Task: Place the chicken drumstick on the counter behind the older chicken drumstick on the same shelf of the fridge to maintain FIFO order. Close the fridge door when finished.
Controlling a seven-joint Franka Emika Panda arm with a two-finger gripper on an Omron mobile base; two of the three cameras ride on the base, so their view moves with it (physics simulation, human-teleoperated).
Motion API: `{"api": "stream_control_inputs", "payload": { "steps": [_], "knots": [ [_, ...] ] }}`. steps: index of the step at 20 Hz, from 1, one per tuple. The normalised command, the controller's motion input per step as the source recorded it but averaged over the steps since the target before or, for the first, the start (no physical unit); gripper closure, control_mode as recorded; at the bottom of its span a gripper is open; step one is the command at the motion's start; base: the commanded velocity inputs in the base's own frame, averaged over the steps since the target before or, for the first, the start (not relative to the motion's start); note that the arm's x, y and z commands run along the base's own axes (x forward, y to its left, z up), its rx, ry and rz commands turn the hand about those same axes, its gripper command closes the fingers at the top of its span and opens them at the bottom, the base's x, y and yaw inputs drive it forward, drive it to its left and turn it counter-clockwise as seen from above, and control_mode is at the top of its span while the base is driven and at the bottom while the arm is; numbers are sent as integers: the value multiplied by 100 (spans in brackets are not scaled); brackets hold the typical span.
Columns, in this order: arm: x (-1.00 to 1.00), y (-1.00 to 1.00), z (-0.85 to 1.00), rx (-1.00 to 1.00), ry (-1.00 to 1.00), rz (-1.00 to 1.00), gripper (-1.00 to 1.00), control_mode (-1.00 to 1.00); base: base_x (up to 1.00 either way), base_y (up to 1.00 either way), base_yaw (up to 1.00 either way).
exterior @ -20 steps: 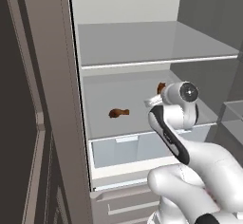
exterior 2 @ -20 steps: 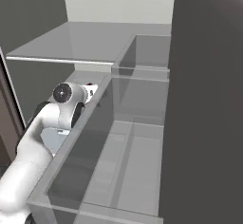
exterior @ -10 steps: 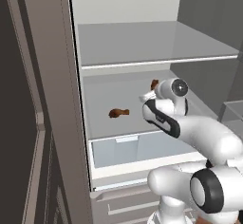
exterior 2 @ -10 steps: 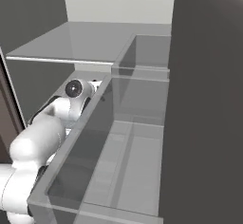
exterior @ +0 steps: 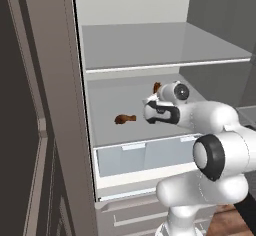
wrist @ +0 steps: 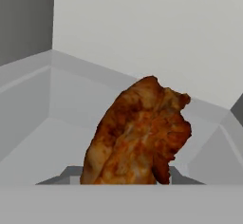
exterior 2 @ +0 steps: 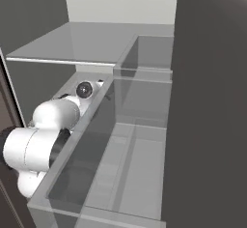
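Inside the fridge [exterior: 130,10], the white arm reaches over the middle shelf [exterior: 110,130], the wide pale grey panel below the upper glass shelf [exterior: 165,50]. The end effector [exterior: 156,91] sits deep in the compartment, near the back wall, and it pinches a chicken drumstick [wrist: 137,133]. In the hand view the browned, orange-red meat rises straight up from between the finger tips and covers them, so the grip itself is hidden; the jaws appear pressed against the meat on both sides. In the left base view a small brown tip of that drumstick [exterior: 156,87] shows just past the wrist, towards the rear of the shelf.

The older drumstick [exterior: 125,119] lies flat on the same shelf, to the left of the arm and nearer the front edge, well apart from the held one. It rests on the shelf surface with its narrow end pointing right.

Below the shelf, two translucent drawers [exterior: 145,157] with pale front lips sit side by side. The fridge door [exterior 2: 207,101] stands open; in the right base view it is the dark panel on the right, with clear door bins [exterior 2: 120,149] stacked along its inner face. The arm's white elbow [exterior 2: 34,147] shows beside those bins.
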Motion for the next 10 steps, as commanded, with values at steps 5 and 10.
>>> {"api": "stream_control_inputs", "payload": {
  "steps": [5,10],
  "knots": [
    [38,12,-29,-3,-7,2,100,-100,0,0,0],
    [38,7,-15,-1,-6,1,100,-100,0,0,0]
  ]
}}
